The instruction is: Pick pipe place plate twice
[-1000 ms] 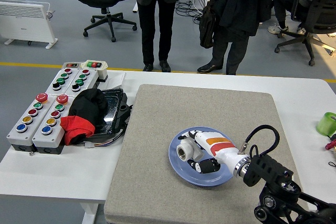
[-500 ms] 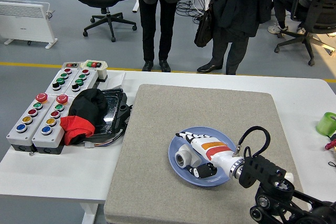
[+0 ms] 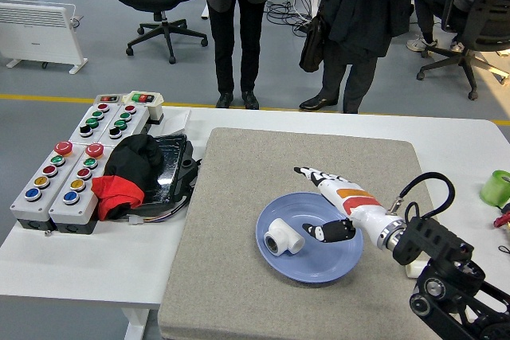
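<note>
One white pipe (image 3: 284, 237) lies on the blue plate (image 3: 339, 264) atop the grey mat (image 3: 239, 197) on the white surface (image 3: 72, 264), while the right hand (image 3: 339, 201) hovers just beside it, fingers (image 3: 311, 173) spread, holding nothing.

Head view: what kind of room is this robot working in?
Probably a robotics lab or test workshop in an office space. Grey control boxes with coloured push-buttons sit on the white table, black wheeled office chairs stand behind, and people stand watching while the white-and-black robot hand works.
</note>
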Available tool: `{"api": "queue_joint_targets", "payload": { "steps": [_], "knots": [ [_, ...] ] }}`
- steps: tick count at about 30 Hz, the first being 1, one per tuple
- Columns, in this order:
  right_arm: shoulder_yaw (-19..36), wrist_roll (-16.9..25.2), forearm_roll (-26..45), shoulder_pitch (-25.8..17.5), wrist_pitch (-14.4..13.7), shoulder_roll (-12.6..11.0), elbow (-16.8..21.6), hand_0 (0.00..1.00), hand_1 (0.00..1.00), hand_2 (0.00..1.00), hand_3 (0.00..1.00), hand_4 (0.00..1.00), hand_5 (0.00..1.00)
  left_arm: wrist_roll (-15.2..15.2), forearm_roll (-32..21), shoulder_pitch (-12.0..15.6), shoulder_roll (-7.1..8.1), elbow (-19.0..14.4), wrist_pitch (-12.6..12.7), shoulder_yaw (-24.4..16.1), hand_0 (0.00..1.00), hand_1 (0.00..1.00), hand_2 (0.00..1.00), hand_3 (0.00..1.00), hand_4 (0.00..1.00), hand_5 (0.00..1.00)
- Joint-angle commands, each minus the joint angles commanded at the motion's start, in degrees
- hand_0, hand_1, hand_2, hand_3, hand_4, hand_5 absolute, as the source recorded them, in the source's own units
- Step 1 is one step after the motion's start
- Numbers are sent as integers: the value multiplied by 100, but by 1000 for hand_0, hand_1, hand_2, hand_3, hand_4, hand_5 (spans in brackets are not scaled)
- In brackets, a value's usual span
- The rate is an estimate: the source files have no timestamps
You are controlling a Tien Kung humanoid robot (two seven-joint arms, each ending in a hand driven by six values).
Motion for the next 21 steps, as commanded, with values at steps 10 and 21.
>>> {"api": "queue_joint_targets", "payload": {
  "steps": [10, 21],
  "knots": [
    [1217, -681, 70, -812, 1271, -877, 1035, 952, 912, 998, 998, 755, 323, 2, 75, 18, 14, 0, 1, -33, 721, 745, 701, 646, 395, 998],
    [1866, -1010, 44, -1891, 2105, -1491, 1845, 929, 907, 998, 998, 756, 342, -12, 4, -33, 31, 0, 26, 8, 721, 745, 701, 646, 395, 998]
  ]
}}
